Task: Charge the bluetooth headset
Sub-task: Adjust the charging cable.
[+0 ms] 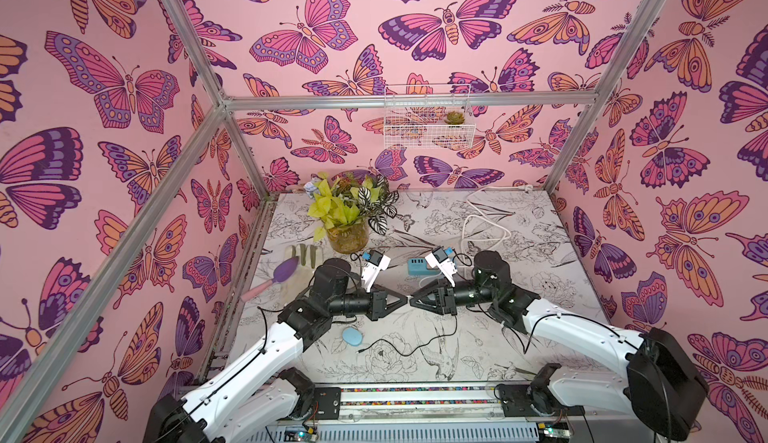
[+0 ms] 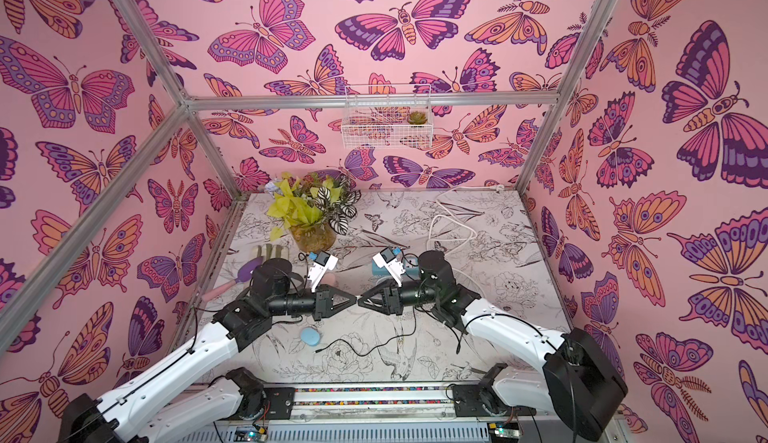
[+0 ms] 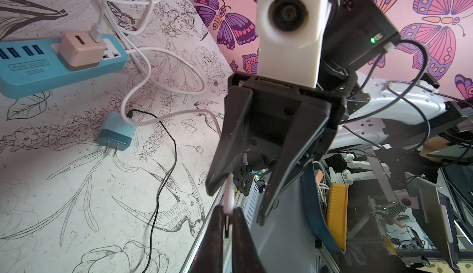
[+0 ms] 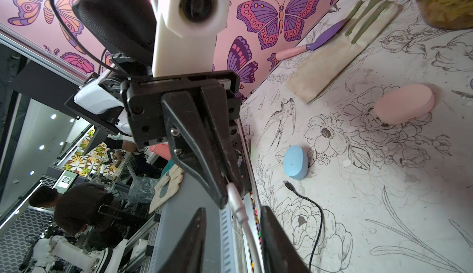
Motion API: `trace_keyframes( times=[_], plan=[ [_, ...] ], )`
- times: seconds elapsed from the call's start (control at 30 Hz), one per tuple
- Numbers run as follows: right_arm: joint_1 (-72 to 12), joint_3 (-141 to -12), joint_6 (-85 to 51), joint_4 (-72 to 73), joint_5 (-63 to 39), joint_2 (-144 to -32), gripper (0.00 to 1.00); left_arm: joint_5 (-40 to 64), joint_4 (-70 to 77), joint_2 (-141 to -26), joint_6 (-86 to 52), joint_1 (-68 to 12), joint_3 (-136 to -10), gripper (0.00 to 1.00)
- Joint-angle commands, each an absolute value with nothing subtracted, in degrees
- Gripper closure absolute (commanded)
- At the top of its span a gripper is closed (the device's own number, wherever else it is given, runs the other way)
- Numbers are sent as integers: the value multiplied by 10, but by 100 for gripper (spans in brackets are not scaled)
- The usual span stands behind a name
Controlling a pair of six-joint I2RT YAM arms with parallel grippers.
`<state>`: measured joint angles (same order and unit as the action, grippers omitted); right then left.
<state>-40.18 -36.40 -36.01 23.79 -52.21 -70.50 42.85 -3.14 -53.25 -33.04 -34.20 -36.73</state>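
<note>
The left gripper (image 3: 228, 208) fingers clench the white plug (image 4: 234, 197) above mid-bench. Its long axis runs left–right, tip toward the left edge. The right gripper (image 4: 233, 209) fingers stand released around its cable (image 4: 252, 241). The blue headset case (image 1: 352, 335) lies front-left.

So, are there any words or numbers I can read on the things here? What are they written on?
"S204": on the blue power strip, seen in the left wrist view.
"4USB SOCKET": in a small box just above that on the same strip; slightly blurred, so this is my best reading.
The small screen behind the rig in the right wrist view is too small to read.
The pink plug shows no writing.
</note>
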Motion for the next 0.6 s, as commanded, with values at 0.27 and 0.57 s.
trace_keyframes(
  times=[0.27, 0.57],
  plan=[
    [-400, -358, -368, 280, -554, -711, 96, 441, -12, -524, -335, -342, -366, 100],
    [-398, -358, -329, 229, -508, -694, 100, 401, -19, -498, -350, -330, -355, 48]
  ],
)
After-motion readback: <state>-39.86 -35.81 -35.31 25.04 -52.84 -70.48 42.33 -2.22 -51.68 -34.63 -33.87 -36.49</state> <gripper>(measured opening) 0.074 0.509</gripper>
